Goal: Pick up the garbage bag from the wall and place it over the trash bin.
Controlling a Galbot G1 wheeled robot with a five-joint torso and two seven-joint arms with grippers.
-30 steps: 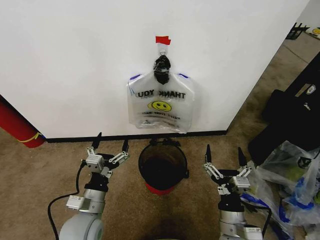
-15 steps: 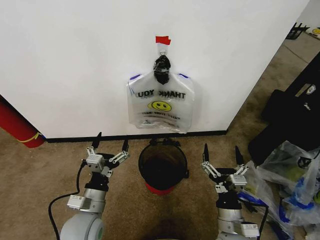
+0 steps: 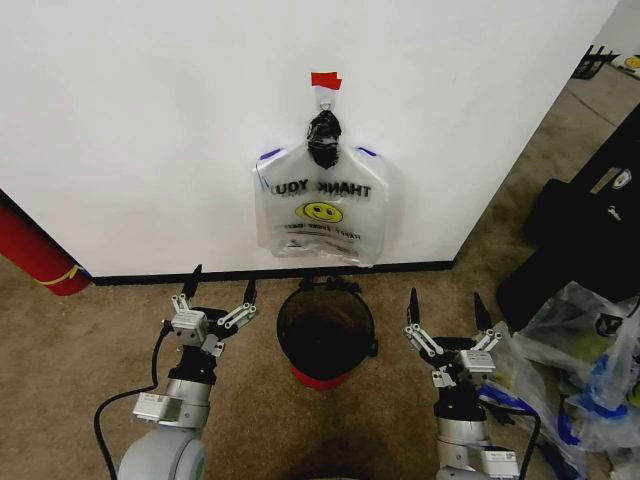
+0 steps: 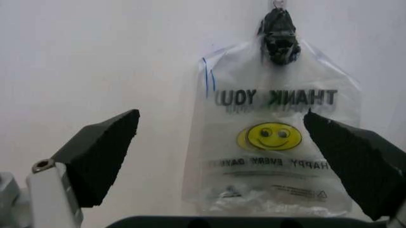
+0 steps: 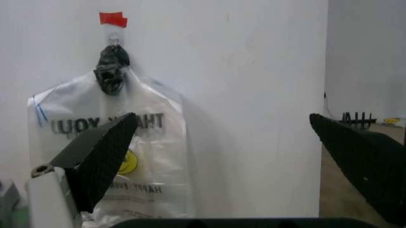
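On the wall, crinkly garbage bag [image 3: 320,205] hangs above round mesh trash bin [image 3: 326,330]; left gripper [image 3: 218,297] and right gripper [image 3: 444,305] spread.

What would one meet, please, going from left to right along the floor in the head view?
Red cylinder → left gripper, open → trash bin → right gripper, open → heap of clear bags. The garbage bag hangs on the wall above the bin, so I leave it out.

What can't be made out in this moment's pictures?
- Translucent "THANK YOU" plastic garbage bag: how it attaches; a black knot covers its top in all views.
- Black wire-mesh trash bin: inside too dark, head view.
- Left wrist view: red tape above bag cut off by the edge.
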